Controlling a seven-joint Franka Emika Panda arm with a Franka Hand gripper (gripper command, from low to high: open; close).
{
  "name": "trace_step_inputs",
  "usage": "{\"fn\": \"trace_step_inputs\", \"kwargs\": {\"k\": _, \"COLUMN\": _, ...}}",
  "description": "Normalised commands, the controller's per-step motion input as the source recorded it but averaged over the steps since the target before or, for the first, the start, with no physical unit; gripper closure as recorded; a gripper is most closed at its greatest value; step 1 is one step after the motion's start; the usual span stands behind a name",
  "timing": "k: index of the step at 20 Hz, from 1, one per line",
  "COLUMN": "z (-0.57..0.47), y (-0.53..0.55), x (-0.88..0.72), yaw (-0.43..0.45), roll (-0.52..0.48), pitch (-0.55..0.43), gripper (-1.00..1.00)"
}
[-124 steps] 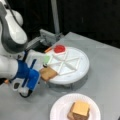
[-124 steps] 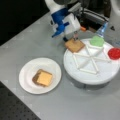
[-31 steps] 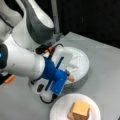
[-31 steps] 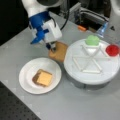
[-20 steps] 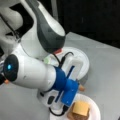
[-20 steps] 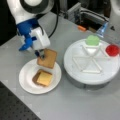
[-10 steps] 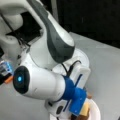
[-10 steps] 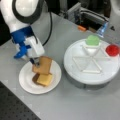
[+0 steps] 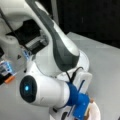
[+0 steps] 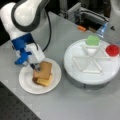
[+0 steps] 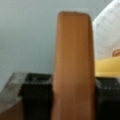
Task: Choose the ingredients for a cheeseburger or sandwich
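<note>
All three views soft, blurry. In a front view my white glossy arm shell (image 9: 47,62) fills most of the picture, close and out of focus, black background behind, a blue light (image 9: 26,88) glowing on the joint. In a front view even overhead light, grey counter (image 10: 75,105) evenly lit, mild sheen on the white round tray (image 10: 75,72), soft shadow under its rim. Wrist view: tan-brown toast slab (image 11: 73,67) between my jaws, very close, blurred, dark below.
</note>
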Motion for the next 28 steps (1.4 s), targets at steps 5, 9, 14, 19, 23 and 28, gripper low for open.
{"fn": "trace_step_inputs", "kwargs": {"k": 5, "z": 0.00, "y": -0.17, "x": 0.24, "yaw": 0.137, "roll": 0.164, "pitch": -0.021, "gripper": 1.00}}
{"fn": "trace_step_inputs", "kwargs": {"k": 9, "z": 0.03, "y": -0.15, "x": 0.23, "yaw": 0.135, "roll": 0.165, "pitch": -0.021, "gripper": 1.00}}
{"fn": "trace_step_inputs", "kwargs": {"k": 14, "z": 0.02, "y": -0.15, "x": 0.22, "yaw": 0.135, "roll": 0.166, "pitch": -0.017, "gripper": 1.00}}
{"fn": "trace_step_inputs", "kwargs": {"k": 19, "z": 0.01, "y": -0.15, "x": 0.22, "yaw": 0.135, "roll": 0.166, "pitch": -0.016, "gripper": 1.00}}
{"fn": "trace_step_inputs", "kwargs": {"k": 23, "z": 0.01, "y": -0.15, "x": 0.22, "yaw": 0.135, "roll": 0.166, "pitch": -0.016, "gripper": 1.00}}
{"fn": "trace_step_inputs", "kwargs": {"k": 28, "z": 0.01, "y": -0.15, "x": 0.22, "yaw": 0.135, "roll": 0.166, "pitch": -0.015, "gripper": 1.00}}
